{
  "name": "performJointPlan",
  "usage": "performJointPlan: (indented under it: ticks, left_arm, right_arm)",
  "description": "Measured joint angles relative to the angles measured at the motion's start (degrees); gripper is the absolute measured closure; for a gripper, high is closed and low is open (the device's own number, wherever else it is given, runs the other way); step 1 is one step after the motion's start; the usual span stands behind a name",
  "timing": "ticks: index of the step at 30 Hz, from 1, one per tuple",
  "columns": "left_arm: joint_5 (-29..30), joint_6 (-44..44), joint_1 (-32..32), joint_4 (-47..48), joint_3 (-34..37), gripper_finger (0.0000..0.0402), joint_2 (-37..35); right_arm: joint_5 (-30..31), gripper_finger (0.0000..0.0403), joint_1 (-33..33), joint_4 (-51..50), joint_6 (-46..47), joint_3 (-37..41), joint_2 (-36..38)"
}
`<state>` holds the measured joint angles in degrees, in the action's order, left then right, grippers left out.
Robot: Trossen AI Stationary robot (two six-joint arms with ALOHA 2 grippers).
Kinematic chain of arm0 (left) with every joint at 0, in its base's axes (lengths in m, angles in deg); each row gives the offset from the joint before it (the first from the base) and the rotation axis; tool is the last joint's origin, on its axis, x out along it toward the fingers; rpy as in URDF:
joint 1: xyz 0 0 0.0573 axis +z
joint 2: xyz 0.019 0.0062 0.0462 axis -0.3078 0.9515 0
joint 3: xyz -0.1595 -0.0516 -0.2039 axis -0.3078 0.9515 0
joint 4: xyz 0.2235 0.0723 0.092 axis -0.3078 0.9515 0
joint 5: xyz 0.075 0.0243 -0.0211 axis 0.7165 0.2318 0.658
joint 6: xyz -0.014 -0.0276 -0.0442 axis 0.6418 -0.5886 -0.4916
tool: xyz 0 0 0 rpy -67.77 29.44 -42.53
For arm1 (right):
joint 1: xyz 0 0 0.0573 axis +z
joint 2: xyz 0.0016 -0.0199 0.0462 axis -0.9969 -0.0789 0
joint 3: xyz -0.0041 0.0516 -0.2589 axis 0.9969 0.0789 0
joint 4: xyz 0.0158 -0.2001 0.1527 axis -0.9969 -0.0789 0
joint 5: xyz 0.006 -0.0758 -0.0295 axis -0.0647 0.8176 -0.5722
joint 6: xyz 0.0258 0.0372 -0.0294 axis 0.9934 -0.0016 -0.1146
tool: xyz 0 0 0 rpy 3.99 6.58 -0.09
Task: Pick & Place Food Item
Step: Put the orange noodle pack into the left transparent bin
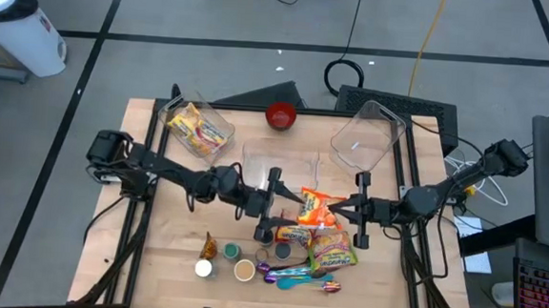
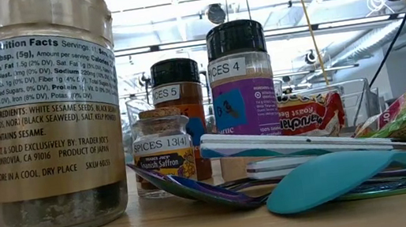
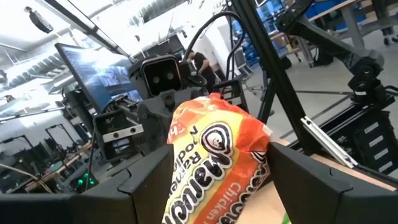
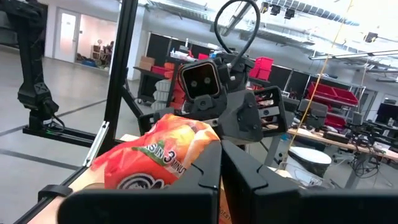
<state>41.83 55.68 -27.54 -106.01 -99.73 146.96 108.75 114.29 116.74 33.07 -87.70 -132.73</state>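
Front edge of the table: a cluster of small spice jars (image 1: 230,262). In the low view the nearest is a clear glass jar of sesame seasoning (image 2: 52,119). Behind it stand a cork-stoppered saffron jar (image 2: 163,152) and two black-capped bottles (image 2: 240,84).

Just beside the jars lie iridescent and teal plastic spoons (image 1: 301,280). A green-and-yellow snack packet (image 1: 333,251) and a red-and-yellow packet (image 1: 293,234) lie flat just behind them.

Mid-table: the task item, an orange crinkled ramen packet (image 1: 314,206), sits above those flat packets, between your two grippers.

The left gripper (image 1: 271,209) reaches in from the left with its fingers (image 3: 149,190) set wide. The ramen packet fills the gap between them, but you do not have it gripped yet.

The right gripper (image 1: 355,214) faces it from the other side. Its fingers (image 4: 242,180) are pressed fully together, right at the packet's edge. You cannot tell whether they pinch any wrapper.

Back of the table:
- A clear plastic bin (image 1: 279,162) stands just behind the grippers.
- A second clear bin (image 1: 200,128) holding yellow packets stands to the left.
- A third clear bin (image 1: 366,133), tilted, stands to the right.
- A red bowl (image 1: 280,116) sits at the rear edge.
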Motion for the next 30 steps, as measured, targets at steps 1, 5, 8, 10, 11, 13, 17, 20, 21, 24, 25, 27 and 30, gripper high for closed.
performJointPlan:
  ticks: [1, 5, 8, 10, 11, 13, 17, 20, 21, 24, 25, 27, 30]
  left_arm:
    - [0.0, 0.0, -0.2, 0.0, 0.0, 0.0135, 0.0]
    - [0.0, 0.0, -0.5, 0.0, 0.0, 0.0135, 0.0]
    - [0.0, -0.7, -0.5, 0.0, 0.0, 0.0135, 0.0]
    - [0.0, -0.7, -0.5, 0.0, 0.0, 0.0135, 0.0]
    - [0.0, -0.6, -0.5, 0.0, 0.0, 0.0135, 0.0]
    - [0.1, -0.6, -0.5, 0.0, 0.0, 0.0135, 0.0]
    - [0.1, -0.5, -0.5, -0.1, 0.0, 0.0135, 0.0]
    - [0.1, -0.5, -0.5, -0.2, 0.0, 0.0135, 0.0]
    - [0.1, -0.5, -0.5, -0.2, 0.0, 0.0135, 0.0]
    - [0.1, -0.5, -0.5, -0.2, 0.0, 0.0135, 0.0]
    - [0.1, -0.5, -0.5, -0.2, 0.0, 0.0137, 0.0]
    - [0.1, -0.5, -0.5, 0.0, 0.0, 0.0145, 0.0]
    - [0.1, -0.5, -0.5, 0.3, 0.0, 0.0172, 0.0]
  right_arm:
    - [0.0, 0.0403, 0.0, 0.0, 0.0, 0.0, 0.0]
    - [0.1, 0.0403, 0.0, 0.0, -0.1, 0.0, 0.0]
    - [0.1, 0.0403, 0.0, 0.1, -0.1, 0.0, 0.0]
    - [0.1, 0.0403, 0.0, 0.2, -0.1, 0.0, 0.0]
    - [0.1, 0.0403, 0.0, 0.2, -0.1, 0.0, 0.0]
    - [0.1, 0.0403, 0.0, 0.6, -0.1, 0.0, 0.0]
    - [0.1, 0.0403, 0.0, 0.7, 0.0, 0.0, 0.0]
    - [0.1, 0.0403, -0.2, 0.8, 0.0, 0.0, -0.2]
    - [0.1, 0.0403, -0.5, 1.0, 0.0, 0.0, -0.5]
    - [0.1, 0.0403, -1.4, 1.9, 0.2, 0.0, -1.6]
    - [0.1, 0.0403, -1.8, 2.7, 0.3, 0.0, -2.2]
    - [0.1, 0.0403, -2.5, 4.1, 0.3, 0.0, -3.3]
    - [0.1, 0.0403, -2.7, 5.0, 0.1, 0.0, -4.2]
